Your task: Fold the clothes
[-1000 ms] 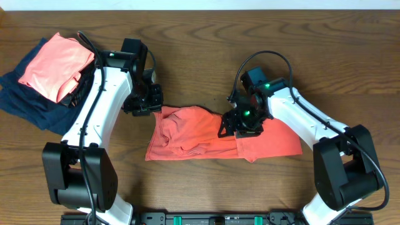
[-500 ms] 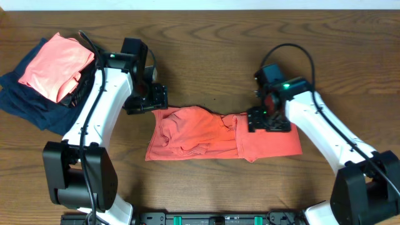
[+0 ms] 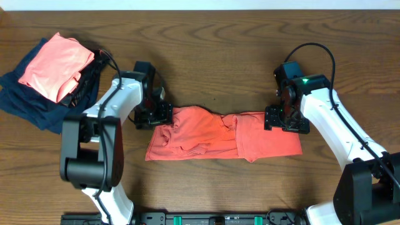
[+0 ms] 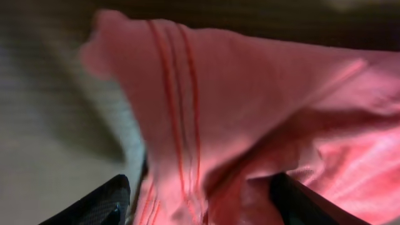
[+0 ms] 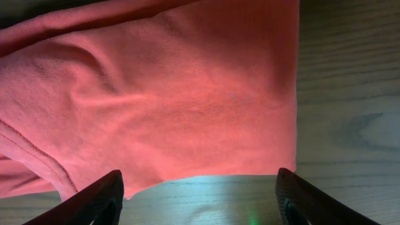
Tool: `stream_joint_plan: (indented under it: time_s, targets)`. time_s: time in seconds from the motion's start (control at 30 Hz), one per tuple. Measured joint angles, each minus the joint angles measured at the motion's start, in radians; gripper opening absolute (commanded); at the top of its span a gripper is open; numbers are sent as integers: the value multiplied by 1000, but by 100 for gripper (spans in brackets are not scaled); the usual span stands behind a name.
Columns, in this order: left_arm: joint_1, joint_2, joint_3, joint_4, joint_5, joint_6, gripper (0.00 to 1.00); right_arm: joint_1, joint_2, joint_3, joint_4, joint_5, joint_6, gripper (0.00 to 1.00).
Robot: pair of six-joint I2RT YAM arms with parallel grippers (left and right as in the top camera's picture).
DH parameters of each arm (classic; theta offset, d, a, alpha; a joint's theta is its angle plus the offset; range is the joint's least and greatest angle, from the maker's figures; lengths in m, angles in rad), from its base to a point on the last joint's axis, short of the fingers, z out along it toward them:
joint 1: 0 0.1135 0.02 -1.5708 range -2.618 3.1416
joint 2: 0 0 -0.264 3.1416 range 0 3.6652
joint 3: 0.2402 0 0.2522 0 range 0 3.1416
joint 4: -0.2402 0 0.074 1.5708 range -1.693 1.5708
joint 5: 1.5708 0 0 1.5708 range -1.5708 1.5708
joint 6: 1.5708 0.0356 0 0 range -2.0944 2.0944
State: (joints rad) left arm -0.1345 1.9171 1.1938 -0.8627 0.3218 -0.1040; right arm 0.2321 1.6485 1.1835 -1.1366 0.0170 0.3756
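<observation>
The red T-shirt (image 3: 212,134) lies crumpled and partly folded across the middle of the table, its right part flat and its left part wrinkled. No lettering or label shows. My left gripper (image 3: 156,115) is at the shirt's upper left corner. In the left wrist view its fingers (image 4: 200,203) are spread, with blurred red cloth (image 4: 250,94) lying between them. My right gripper (image 3: 284,119) is at the shirt's upper right edge. In the right wrist view its fingers (image 5: 200,200) are wide open over bare wood, just off the edge of the cloth (image 5: 169,94).
A folded salmon-pink garment (image 3: 53,59) lies on a navy blue garment (image 3: 25,103) at the far left, close to the left arm. The wooden table's back edge (image 3: 200,7) runs along the top.
My right gripper has moved right, from the shirt's middle to its upper right edge, leaving the cloth lying flat. My left gripper has moved down onto the shirt's upper left corner.
</observation>
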Motion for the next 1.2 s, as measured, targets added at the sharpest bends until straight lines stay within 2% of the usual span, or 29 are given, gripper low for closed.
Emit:
stream_joint_plan:
  time_s: [0.07,0.17,0.2,0.23,0.27,0.43,0.57,0.8,0.9,1.07,1.2]
  targets:
    - [0,10,-5,-2,12,1,65,0,0,0,0,1,0,76]
    - [2,10,-7,1,20,-2,34,0,0,0,0,3,0,76]
    - [2,12,-8,2,22,1,19,0,0,0,0,3,0,76]
    - [2,15,-9,2,25,1,10,0,0,0,0,3,0,76]
    - [2,18,-10,2,29,3,7,0,0,0,0,6,0,76]
    - [14,19,-8,-10,42,11,6,-21,0,0,-1,19,0,75]
    - [70,19,32,-94,33,11,6,-77,0,0,-11,35,-2,75]
    - [264,14,264,-294,-36,-6,6,-194,0,0,-20,49,-30,75]
    - [301,-6,349,-409,-25,-20,6,-234,0,0,-22,51,-44,75]
    - [224,-79,391,-469,91,-31,6,-260,0,0,-23,52,-58,76]
    - [50,-124,391,-430,172,-66,6,-260,0,0,-23,52,-67,76]
